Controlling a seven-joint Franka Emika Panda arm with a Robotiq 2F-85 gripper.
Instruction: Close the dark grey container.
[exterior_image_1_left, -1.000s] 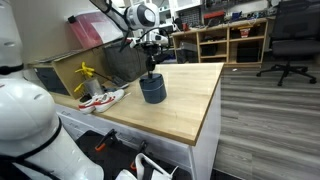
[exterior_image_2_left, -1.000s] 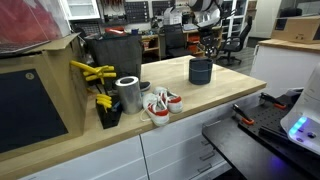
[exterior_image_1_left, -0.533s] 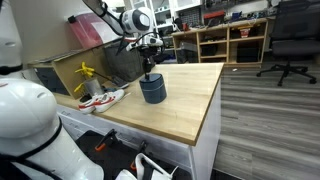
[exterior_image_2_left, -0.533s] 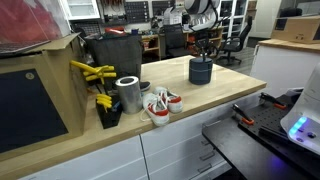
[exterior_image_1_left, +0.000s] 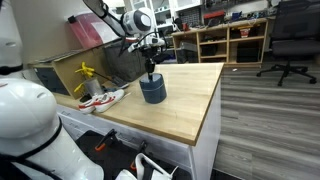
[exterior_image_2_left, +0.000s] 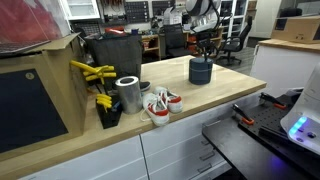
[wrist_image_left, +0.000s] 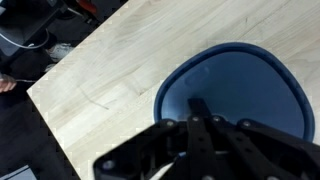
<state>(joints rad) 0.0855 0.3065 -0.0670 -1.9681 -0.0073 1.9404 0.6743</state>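
Observation:
The dark grey container (exterior_image_1_left: 153, 91) is a short round blue-grey tub standing on the wooden table top (exterior_image_1_left: 190, 105), and it shows in both exterior views (exterior_image_2_left: 200, 72). Its matching lid (wrist_image_left: 250, 85) lies on top and fills the right of the wrist view. My gripper (exterior_image_1_left: 150, 70) points down at a slight tilt over the tub (exterior_image_2_left: 206, 58). Its fingers are shut together with nothing between them, and the tips (wrist_image_left: 200, 104) are at the lid's surface near its middle. I cannot tell whether the lid is fully seated.
A pair of red and white shoes (exterior_image_2_left: 160, 104), a silver can (exterior_image_2_left: 128, 93) and yellow-handled tools (exterior_image_2_left: 92, 72) sit at one end of the table. A large dark bin (exterior_image_2_left: 115, 50) stands behind them. An office chair (exterior_image_1_left: 290, 40) stands on the floor beyond.
The arm shifted slightly over the tub in the first half second. Since then it has moved only a little.

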